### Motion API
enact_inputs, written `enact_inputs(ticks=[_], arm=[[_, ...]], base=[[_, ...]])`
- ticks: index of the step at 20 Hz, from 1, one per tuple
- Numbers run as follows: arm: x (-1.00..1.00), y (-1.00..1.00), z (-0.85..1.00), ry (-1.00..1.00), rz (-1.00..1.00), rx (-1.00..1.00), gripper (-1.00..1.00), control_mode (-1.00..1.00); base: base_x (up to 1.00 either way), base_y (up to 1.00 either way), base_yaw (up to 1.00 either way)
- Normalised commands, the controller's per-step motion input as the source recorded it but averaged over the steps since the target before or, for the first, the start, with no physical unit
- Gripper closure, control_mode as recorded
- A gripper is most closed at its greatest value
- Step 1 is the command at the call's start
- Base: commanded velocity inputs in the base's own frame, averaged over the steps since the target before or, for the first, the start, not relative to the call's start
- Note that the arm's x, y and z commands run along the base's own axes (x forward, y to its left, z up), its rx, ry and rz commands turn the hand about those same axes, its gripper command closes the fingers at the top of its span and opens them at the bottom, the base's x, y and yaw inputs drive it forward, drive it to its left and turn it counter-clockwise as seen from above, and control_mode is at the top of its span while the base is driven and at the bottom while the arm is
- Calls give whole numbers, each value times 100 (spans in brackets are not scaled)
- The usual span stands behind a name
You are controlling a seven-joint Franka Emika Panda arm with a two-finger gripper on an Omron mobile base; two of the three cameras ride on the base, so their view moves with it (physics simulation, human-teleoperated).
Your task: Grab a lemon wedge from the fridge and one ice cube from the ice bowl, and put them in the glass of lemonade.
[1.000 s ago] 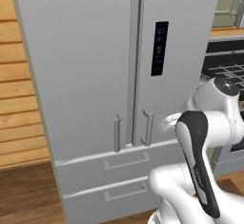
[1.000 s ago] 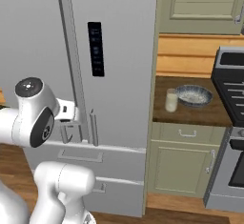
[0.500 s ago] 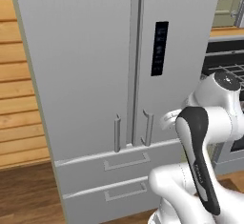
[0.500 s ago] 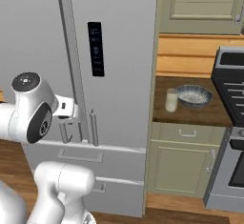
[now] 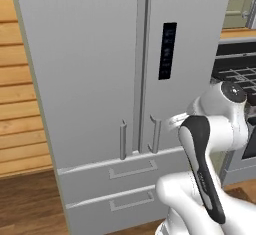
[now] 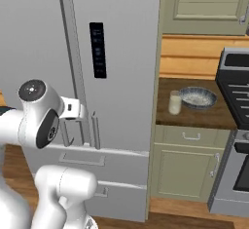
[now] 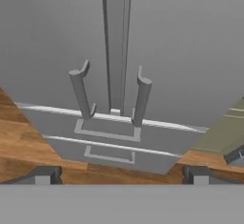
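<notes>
Fridge (image 6: 121,38) doors closed, lemonade glass (image 6: 174,102) beside ice bowl (image 6: 197,97)

Fridge (image 6: 116,52) left of counter (image 6: 194,118); glass of lemonade (image 6: 174,102) just left of ice bowl (image 6: 197,97) (both on counter).

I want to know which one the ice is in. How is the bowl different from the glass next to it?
The ice bowl is wide, shallow and blue-grey with a whitish inside; the glass of lemonade is narrow, taller and pale creamy. The bowl sits nearer the stove, the glass nearer the fridge. Both stand upright on the brown counter.
</notes>
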Motion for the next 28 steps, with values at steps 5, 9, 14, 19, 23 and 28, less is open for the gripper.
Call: enact_inputs(ticks=[5, 9, 14, 19, 23, 28], arm=[[17, -13, -14, -6, -2, 0, -100, -100], [75, -13, 0, 7, -24, 0, -100, -100], [42, 13, -24, -1, -13, 0, -100, -100], [21, -19, -74, -1, 1, 9, -100, -100], [40, -9, -53, 0, 6, 3, -100, -100], [77, 0, -22, 2, 5, 0, -100, -100]], base=[[0, 0, 0], [0, 0, 0], [0, 0, 0], [0, 0, 0], [0, 0, 0], [0, 0, 0]])
